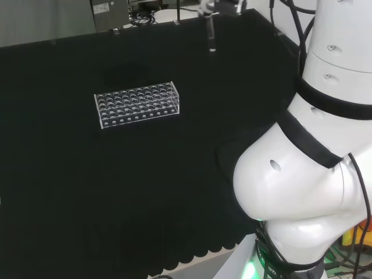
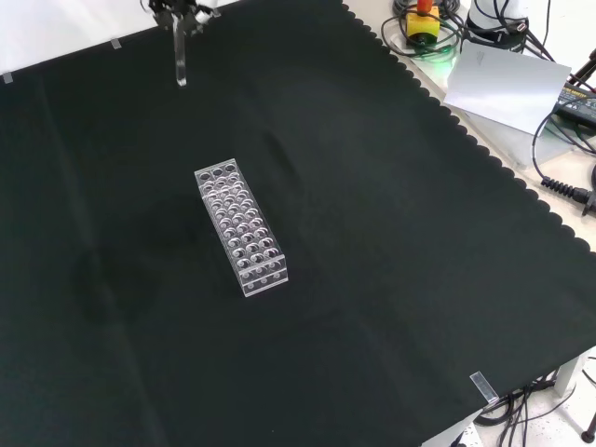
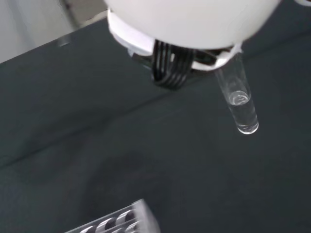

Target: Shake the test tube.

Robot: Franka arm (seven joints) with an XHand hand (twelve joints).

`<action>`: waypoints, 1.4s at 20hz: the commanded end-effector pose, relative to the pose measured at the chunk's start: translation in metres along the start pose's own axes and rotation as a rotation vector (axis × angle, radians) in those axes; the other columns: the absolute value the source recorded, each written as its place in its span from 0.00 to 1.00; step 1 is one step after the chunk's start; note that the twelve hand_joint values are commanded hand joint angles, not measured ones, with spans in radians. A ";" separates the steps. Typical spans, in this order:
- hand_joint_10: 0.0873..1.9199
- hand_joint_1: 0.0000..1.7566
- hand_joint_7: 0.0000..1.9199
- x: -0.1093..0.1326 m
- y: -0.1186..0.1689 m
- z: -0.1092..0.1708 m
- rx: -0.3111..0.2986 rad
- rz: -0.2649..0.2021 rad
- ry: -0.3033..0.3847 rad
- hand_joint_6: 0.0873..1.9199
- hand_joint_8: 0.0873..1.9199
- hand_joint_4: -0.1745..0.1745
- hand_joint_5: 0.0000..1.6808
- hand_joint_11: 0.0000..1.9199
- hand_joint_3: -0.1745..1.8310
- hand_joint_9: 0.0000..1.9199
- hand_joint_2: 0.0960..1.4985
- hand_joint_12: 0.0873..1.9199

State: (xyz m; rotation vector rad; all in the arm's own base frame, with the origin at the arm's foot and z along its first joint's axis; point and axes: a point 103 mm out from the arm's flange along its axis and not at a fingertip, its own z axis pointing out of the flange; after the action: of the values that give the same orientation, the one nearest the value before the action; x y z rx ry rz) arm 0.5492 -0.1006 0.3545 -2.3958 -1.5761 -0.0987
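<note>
A clear test tube (image 1: 211, 38) hangs upright high above the black cloth, held at its upper end by the hand (image 1: 213, 6) at the head view's top edge. In the front view the hand (image 2: 182, 9) is at the top left, its fingers pinched on the tube (image 2: 180, 60), which points down. The wrist view has the tube (image 3: 239, 104) reaching out from under the white hand (image 3: 194, 24), with a little clear liquid in its lower part. A clear plastic tube rack (image 1: 137, 104) (image 2: 240, 226) (image 3: 116, 223) stands on the cloth, apart from the hand and with no tubes in it.
The arm's white links (image 1: 308, 174) take up the head view's right. Beyond the cloth's scalloped edge lie a yellow box with a red button (image 2: 422, 20), a grey sheet (image 2: 507, 82) and cables (image 2: 563, 186).
</note>
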 end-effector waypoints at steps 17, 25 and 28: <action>0.32 0.76 0.74 0.169 -0.034 0.048 0.130 -0.302 0.110 0.24 0.24 0.00 0.81 0.66 0.48 0.86 0.32 0.42; 0.32 0.76 0.74 0.205 -0.046 0.051 0.142 -0.355 0.134 0.24 0.24 0.00 0.81 0.66 0.48 0.86 0.32 0.42; 0.32 0.76 0.74 0.186 -0.042 0.047 0.131 -0.314 0.138 0.24 0.24 0.00 0.81 0.66 0.48 0.86 0.32 0.42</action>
State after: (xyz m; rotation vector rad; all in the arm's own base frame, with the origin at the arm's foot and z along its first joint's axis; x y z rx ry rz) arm 0.5873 0.1103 0.3574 -1.9503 -1.8549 -0.2091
